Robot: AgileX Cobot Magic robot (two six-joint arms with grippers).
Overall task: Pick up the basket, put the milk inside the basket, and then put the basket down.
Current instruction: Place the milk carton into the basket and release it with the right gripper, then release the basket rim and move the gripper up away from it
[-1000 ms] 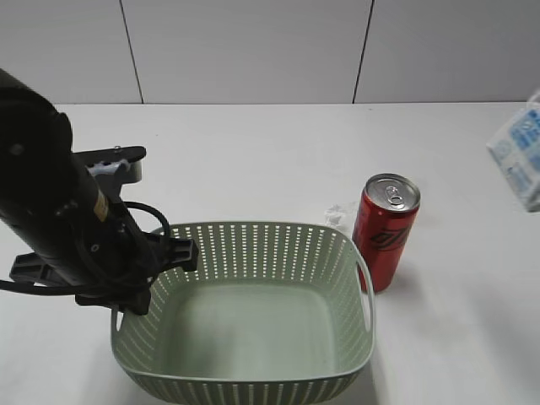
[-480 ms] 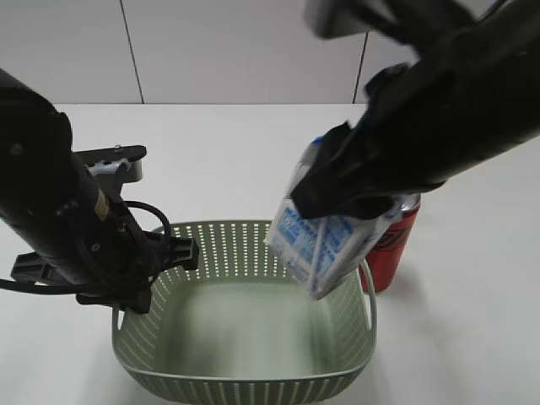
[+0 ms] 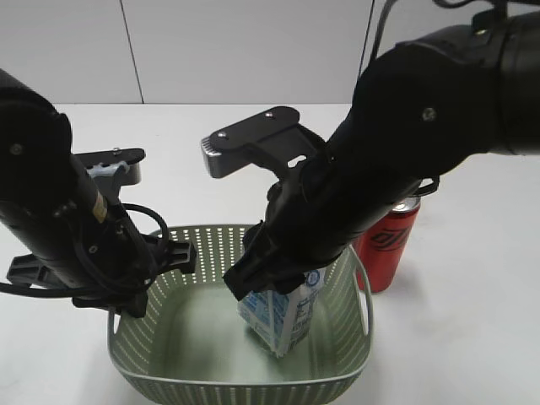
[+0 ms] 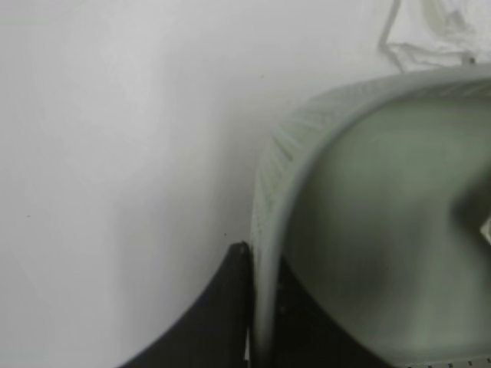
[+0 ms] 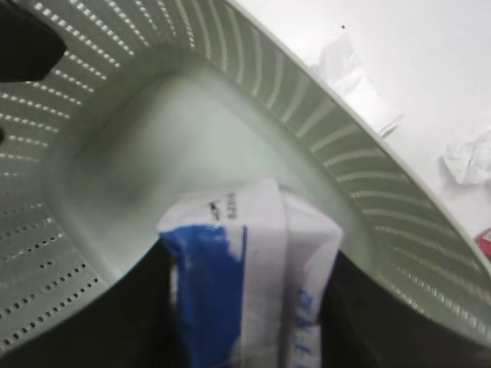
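The pale green slotted basket (image 3: 342,363) is at the front centre. My left gripper (image 4: 261,307) is shut on the basket's left rim (image 4: 268,207), one finger outside and one inside the wall; in the exterior view the left arm hides it. My right gripper (image 5: 245,307) is shut on the white-and-blue milk carton (image 5: 245,261) and holds it tilted inside the basket (image 5: 253,69), above or on its floor. The carton (image 3: 287,316) shows below the right arm in the exterior view.
A tall red soda can (image 3: 390,240) stands just right of the basket. Crumpled white wrappers (image 5: 357,80) lie on the white table behind the basket. A white panelled wall closes off the back of the table.
My right arm swung in from the right with the milk carton and lowered it into the basket. The left arm and basket stayed nearly still.
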